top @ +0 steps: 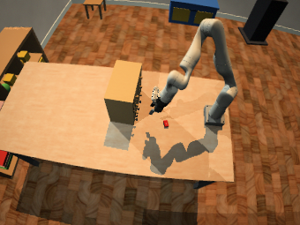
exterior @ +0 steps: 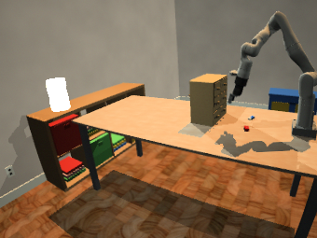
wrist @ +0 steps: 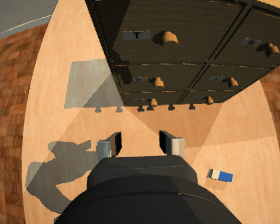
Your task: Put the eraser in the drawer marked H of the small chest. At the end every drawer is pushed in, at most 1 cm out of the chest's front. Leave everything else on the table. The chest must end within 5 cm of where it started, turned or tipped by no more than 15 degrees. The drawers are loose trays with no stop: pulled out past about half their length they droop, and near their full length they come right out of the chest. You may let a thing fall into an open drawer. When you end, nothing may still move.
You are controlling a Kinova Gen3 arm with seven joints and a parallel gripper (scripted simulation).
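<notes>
Pale wood table (top: 66,113) (exterior: 135,119) (wrist: 50,120) bears the small chest (top: 123,84) (exterior: 201,98) (wrist: 165,55) ahead of the spread, unloaded gripper (top: 155,108) (exterior: 231,97) (wrist: 140,139), probably kept open for a drawer knob.

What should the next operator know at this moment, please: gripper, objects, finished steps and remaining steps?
Gripper: open, holding nothing, in front of the tan wooden chest.
Objects: the small blue-and-white block, probably the eraser, lies on the table. The small red block lies there too; leave it.
Done: no task step; all visible drawers look pushed in.
Left: open drawer H (probably the upper right drawer in the wrist view; label small) without overpulling, put the eraser in, push it shut.
</notes>
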